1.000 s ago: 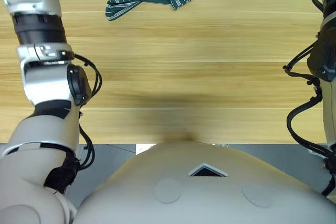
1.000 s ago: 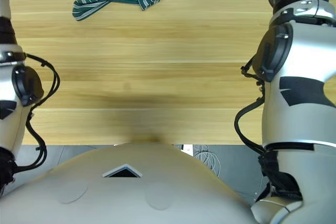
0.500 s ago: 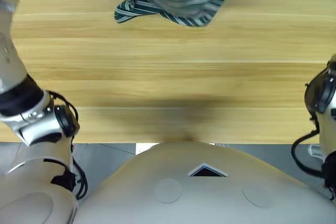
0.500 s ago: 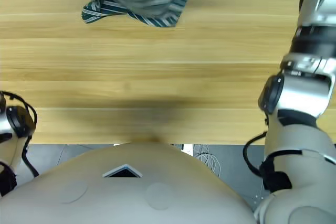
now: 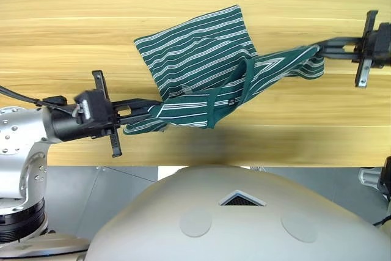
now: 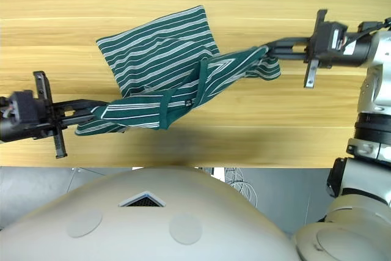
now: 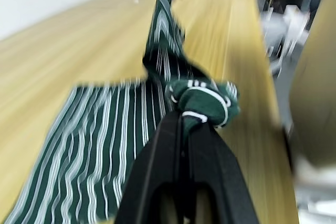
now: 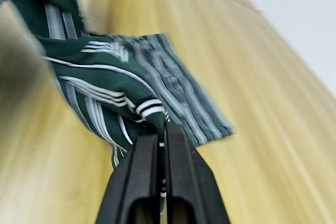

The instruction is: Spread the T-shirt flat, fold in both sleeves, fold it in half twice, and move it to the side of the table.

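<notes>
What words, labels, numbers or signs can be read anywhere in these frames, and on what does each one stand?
No readable text.
The striped T-shirt, held between the left gripper and the right gripper above the wooden table, shows a small dark patch on its lower band, perhaps a tag: too small to read.
</notes>
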